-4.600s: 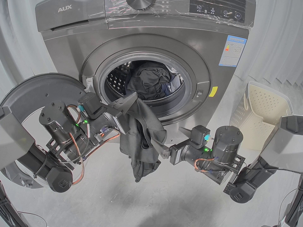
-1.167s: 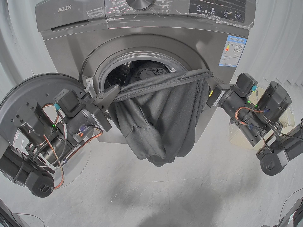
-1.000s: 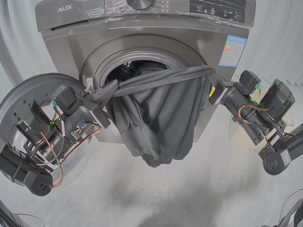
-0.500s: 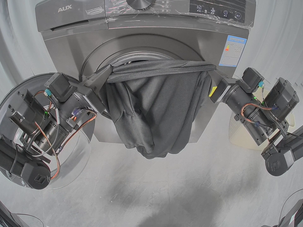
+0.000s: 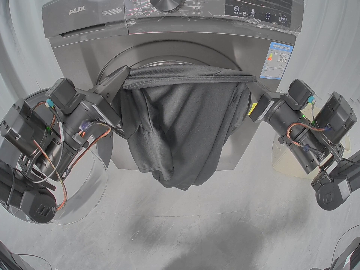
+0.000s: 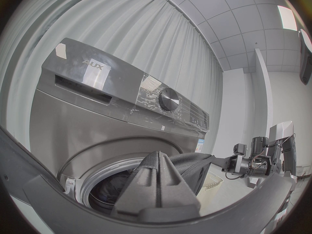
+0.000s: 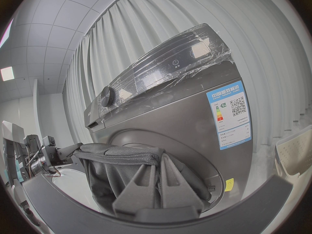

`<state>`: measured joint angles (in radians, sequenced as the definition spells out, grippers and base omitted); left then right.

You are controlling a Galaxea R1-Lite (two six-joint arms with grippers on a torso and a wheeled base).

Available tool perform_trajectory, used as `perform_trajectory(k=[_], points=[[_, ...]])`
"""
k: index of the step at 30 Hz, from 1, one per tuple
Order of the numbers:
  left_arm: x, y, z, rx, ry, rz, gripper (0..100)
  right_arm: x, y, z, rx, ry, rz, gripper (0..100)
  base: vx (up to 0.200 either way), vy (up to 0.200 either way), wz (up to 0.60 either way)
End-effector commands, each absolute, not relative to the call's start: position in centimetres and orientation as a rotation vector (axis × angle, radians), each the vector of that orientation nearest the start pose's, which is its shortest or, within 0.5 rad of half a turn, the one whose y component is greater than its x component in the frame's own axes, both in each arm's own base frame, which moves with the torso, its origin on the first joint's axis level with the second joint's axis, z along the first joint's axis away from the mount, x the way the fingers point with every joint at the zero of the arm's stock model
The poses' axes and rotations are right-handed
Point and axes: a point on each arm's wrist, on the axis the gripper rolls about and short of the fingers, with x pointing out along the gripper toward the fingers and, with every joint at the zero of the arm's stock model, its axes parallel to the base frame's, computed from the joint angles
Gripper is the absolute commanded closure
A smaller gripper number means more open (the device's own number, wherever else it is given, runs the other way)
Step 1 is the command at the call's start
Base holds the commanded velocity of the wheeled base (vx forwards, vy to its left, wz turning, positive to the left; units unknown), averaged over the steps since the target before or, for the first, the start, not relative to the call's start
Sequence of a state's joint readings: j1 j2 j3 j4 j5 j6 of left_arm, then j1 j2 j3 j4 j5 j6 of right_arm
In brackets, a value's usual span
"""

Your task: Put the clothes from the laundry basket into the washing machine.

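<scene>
A dark grey garment [image 5: 180,124] hangs stretched between my two grippers in front of the washing machine [image 5: 168,38], covering its round opening. My left gripper [image 5: 125,74] is shut on the garment's left end, at the upper left of the opening. My right gripper [image 5: 252,82] is shut on the right end. The cloth sags to a low point [image 5: 176,182] above the floor. In the left wrist view the fingers [image 6: 158,166] pinch the cloth [image 6: 188,169], with other dark clothes [image 6: 109,189] in the drum. The right wrist view shows the garment [image 7: 120,169] at its gripper [image 7: 159,166].
The machine's door [image 5: 80,177] stands swung open at the left, behind my left arm. A cream laundry basket [image 5: 288,162] sits on the floor at the right, mostly hidden by my right arm. Bare grey floor [image 5: 187,229] lies in front.
Both grippers have lifted the garment higher, the left one from the lower left of the opening to its upper left. The cloth now hides the opening. Earlier it hung bunched from the left gripper.
</scene>
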<state>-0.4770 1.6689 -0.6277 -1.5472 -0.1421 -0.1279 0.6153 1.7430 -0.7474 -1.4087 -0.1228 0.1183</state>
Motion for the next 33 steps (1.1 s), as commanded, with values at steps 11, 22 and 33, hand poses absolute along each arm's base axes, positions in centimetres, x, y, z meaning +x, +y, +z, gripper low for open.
perform_trajectory(k=[11, 22, 33], points=[[23.5, -14.1, 23.8, -0.216, -0.471, -0.693, 100, 24.6, 17.9, 22.8, 0.268, -0.340, 0.529, 100, 0.000, 0.000, 0.00], [24.1, -16.6, 23.5, -0.230, -0.468, -0.759, 100, 25.2, 21.1, 15.9, 0.179, -0.104, 0.591, 100, 0.000, 0.000, 0.00], [24.3, -16.5, 23.5, -0.231, -0.468, -0.747, 100, 24.7, 23.3, 9.3, 0.088, 0.102, 0.652, 0, 0.000, 0.000, 0.00]])
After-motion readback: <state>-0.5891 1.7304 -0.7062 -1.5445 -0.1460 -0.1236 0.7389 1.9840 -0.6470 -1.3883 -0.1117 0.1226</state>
